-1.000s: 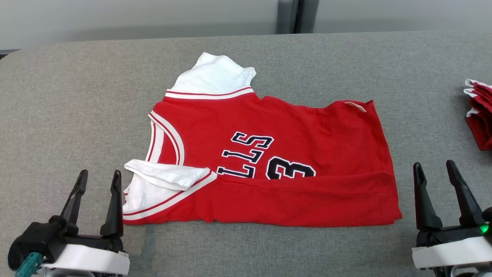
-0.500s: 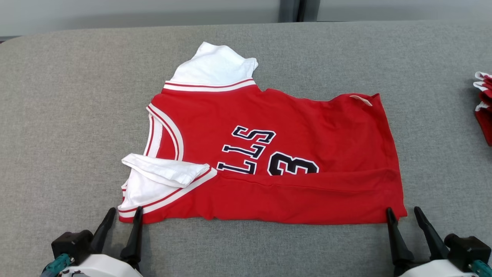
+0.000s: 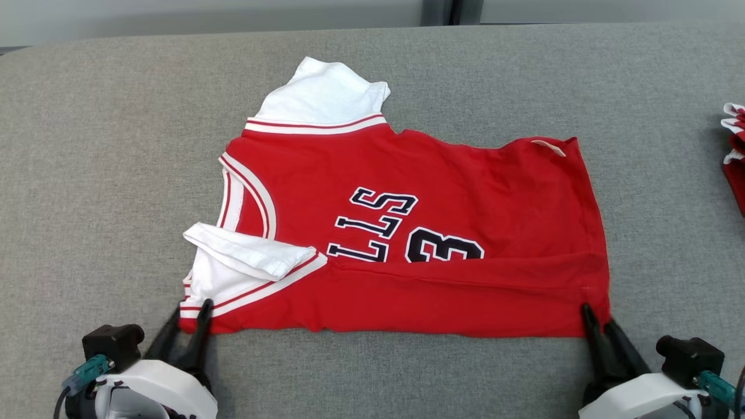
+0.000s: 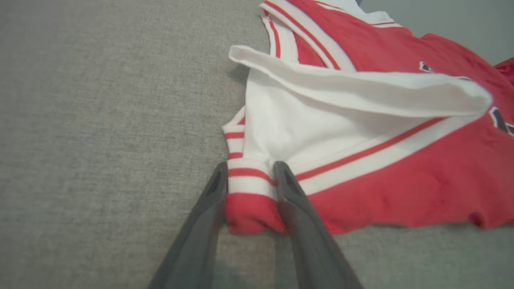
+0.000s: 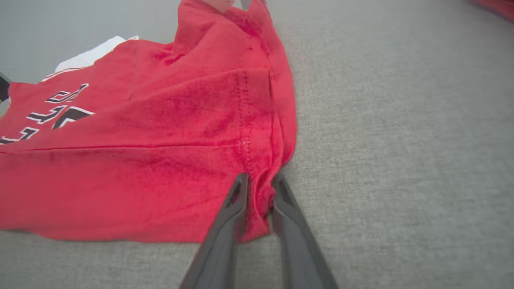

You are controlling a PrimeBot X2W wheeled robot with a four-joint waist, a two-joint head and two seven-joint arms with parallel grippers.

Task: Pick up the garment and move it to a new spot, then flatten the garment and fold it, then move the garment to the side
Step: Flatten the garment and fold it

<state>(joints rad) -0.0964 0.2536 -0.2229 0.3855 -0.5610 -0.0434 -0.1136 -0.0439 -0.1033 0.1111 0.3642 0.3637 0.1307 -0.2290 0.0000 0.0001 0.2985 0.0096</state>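
Left end effector (image 3: 190,308) and right end effector (image 3: 596,317) moved in; each now pinches a garment (image 3: 407,192) corner between narrowed fingers. Probably ready to pull and flatten.

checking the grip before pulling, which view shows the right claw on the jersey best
Right wrist view: close up, the right claw pinches the bunched corner of the jersey. Head view shows that small, low right; left wrist view shows the jersey's other end.
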